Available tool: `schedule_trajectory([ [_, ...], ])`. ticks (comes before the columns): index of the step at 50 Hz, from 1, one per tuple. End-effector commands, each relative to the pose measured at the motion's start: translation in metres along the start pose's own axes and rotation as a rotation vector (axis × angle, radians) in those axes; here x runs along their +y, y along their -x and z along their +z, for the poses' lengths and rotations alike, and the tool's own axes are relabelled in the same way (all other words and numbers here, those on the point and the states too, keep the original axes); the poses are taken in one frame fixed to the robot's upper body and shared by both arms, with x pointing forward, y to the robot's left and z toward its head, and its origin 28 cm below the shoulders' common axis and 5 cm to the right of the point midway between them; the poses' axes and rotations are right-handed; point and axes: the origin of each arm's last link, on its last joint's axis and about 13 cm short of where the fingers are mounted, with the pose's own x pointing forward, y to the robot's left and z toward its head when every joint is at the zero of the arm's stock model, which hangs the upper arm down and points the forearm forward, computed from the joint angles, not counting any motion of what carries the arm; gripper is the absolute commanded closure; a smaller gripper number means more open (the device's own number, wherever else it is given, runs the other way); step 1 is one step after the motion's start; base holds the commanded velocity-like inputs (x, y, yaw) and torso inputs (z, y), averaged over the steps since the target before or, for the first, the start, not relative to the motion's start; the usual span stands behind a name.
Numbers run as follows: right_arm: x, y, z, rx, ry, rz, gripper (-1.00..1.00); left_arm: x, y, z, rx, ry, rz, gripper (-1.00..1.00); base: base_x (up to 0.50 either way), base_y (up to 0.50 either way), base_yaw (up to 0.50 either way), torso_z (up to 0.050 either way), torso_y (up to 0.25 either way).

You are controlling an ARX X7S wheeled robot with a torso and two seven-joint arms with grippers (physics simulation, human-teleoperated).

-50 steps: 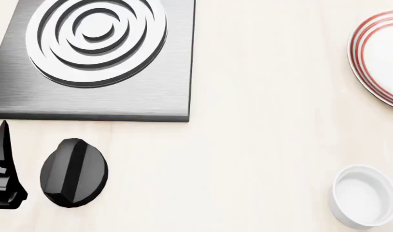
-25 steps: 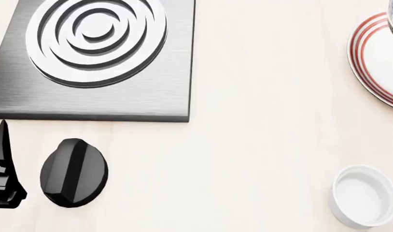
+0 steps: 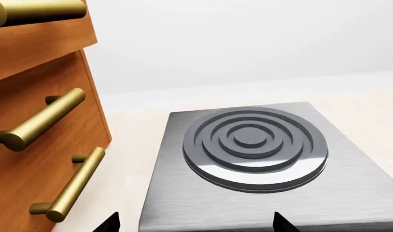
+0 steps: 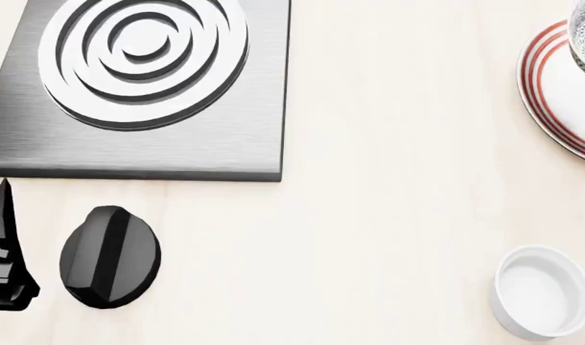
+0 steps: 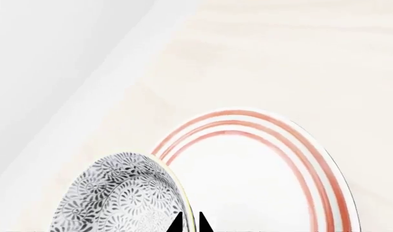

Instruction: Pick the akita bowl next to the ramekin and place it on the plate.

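Your right gripper (image 5: 190,223) is clamped on the rim of the grey-and-white floral akita bowl (image 5: 122,195), held tilted at the left edge of the red-ringed white plate (image 5: 261,179). The plate's centre lies right of it. Left gripper (image 3: 193,223): spread, idle.

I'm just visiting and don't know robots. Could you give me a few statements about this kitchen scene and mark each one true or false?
1. The right gripper pinches the rim of the patterned bowl. True.
2. The plate has blue rings. False: its rings are red.
3. The white cup sits on the plate. False: it stands on the bare counter, apart from the plate.
4. A black knob lies on the counter in front of the burner. True.
5. The wooden drawers have gold-coloured handles. True.
6. The left gripper holds a spoon. False: nothing is between its fingertips.
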Motion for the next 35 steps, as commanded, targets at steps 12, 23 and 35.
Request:
schedule_trajectory([
  [12, 0.000, -0.002, -0.006, -0.007, -0.017, 0.038, 1.00, 0.001, -0.003, 0.001, -0.016, 0.010, 0.005, -1.00, 0.00, 0.00, 0.00, 0.000, 0.001],
  [23, 0.002, -0.009, -0.007, -0.006, -0.020, 0.033, 1.00, 0.002, -0.003, 0.001, -0.014, 0.007, 0.005, -1.00, 0.00, 0.00, 0.00, 0.001, 0.000],
  [35, -0.002, -0.014, -0.010, -0.007, -0.025, 0.036, 1.00, 0.002, -0.002, -0.002, -0.010, 0.005, 0.005, -1.00, 0.00, 0.00, 0.00, 0.000, 0.001],
])
